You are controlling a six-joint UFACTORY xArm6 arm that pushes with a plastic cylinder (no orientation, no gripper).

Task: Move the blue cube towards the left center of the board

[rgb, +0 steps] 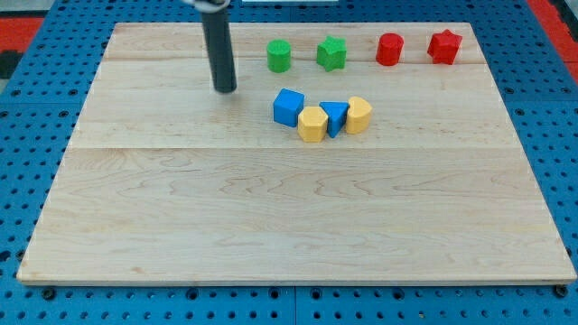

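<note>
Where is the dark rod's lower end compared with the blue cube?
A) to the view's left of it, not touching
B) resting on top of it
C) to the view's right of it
A: my tip stands apart from the blue cube, off to the view's left and slightly higher in the view.

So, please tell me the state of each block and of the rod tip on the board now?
my tip: on the board, left of the blue cube, apart from it.
blue cube: leftmost of the middle cluster, touching the yellow block.
yellow block: between the cube and the blue triangular block.
second yellow block: at the cluster's right end.
green cylinder, green star, red cylinder, red star: top row, each standing apart.
</note>
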